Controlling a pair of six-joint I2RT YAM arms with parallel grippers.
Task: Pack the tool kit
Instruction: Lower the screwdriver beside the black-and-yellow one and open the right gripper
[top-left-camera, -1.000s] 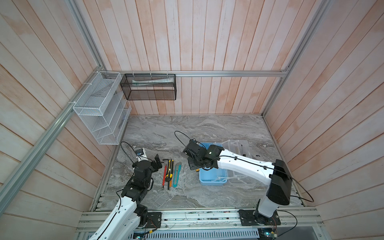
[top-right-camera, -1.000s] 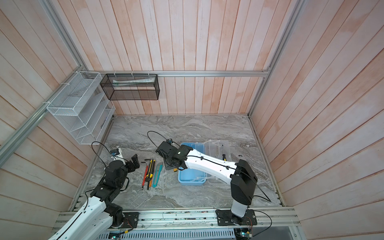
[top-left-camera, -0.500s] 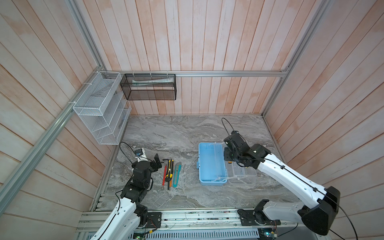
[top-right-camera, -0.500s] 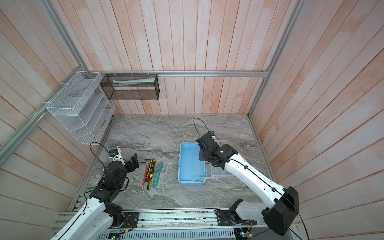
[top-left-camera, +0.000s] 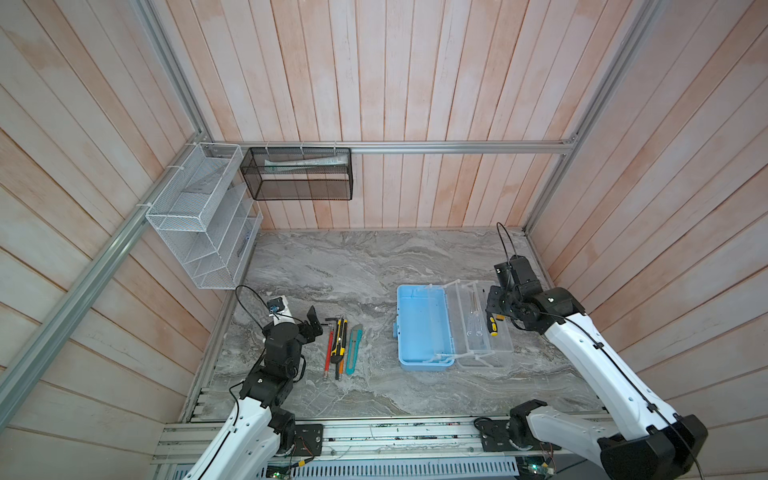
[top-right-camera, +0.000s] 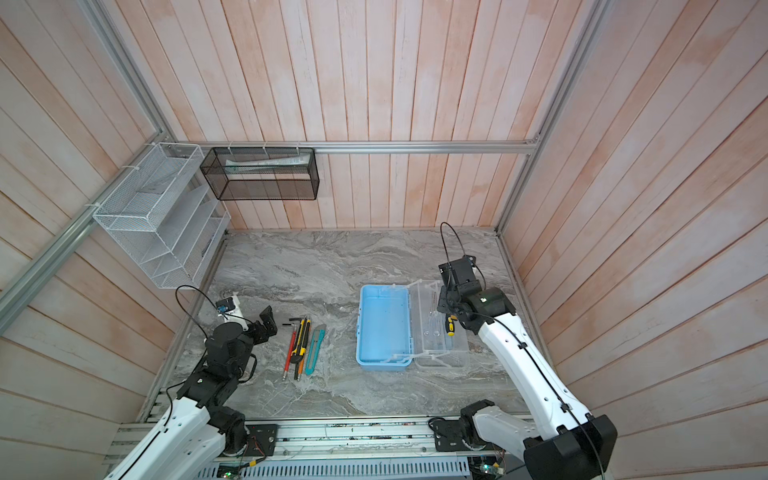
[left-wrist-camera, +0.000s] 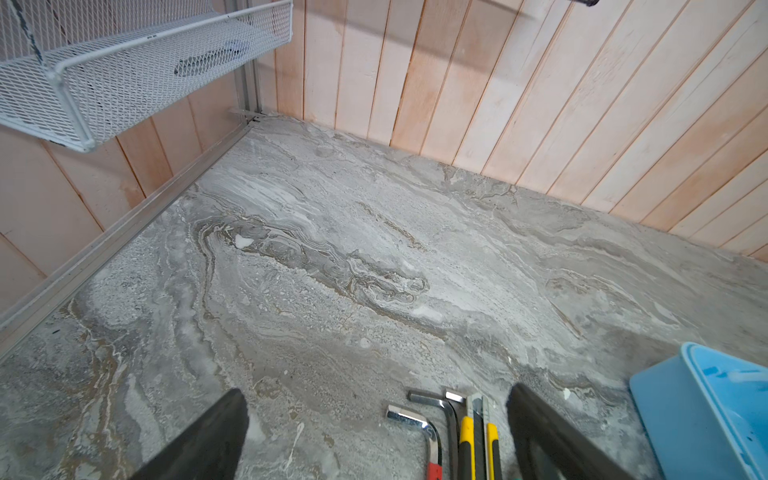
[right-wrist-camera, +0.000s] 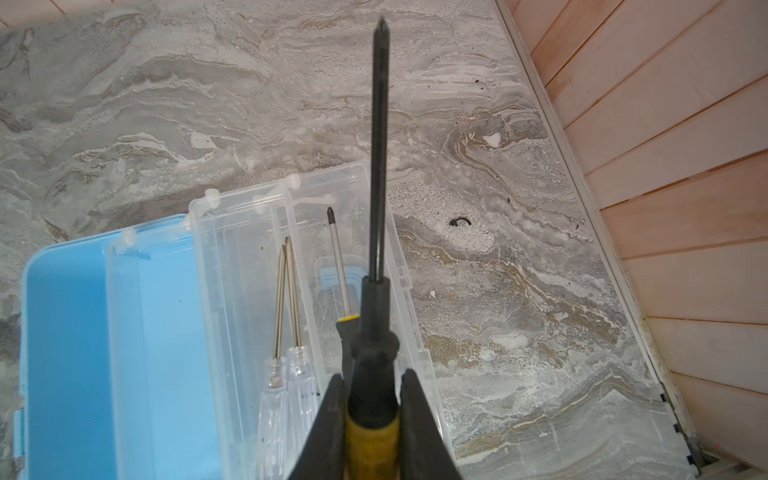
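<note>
Tool kit box (top-left-camera: 422, 328) lies open on the counter (top-left-camera: 353, 266), mid-packing: the right end effector (right-wrist-camera: 372, 376), clamped on a yellow-handled screwdriver (right-wrist-camera: 376, 166) above the clear tray (right-wrist-camera: 249, 232), should next lower and release, while the left end effector (left-wrist-camera: 376, 392) gapes empty near the remaining tools (top-left-camera: 340, 336).

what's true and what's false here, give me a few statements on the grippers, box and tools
The right gripper is shut on a screwdriver. True.
The left gripper grips the hex key. False: it is open, holding nothing.
The blue box is full of tools. False: its blue base holds none.
The teal utility knife lies on the table, outside the box. True.
</note>
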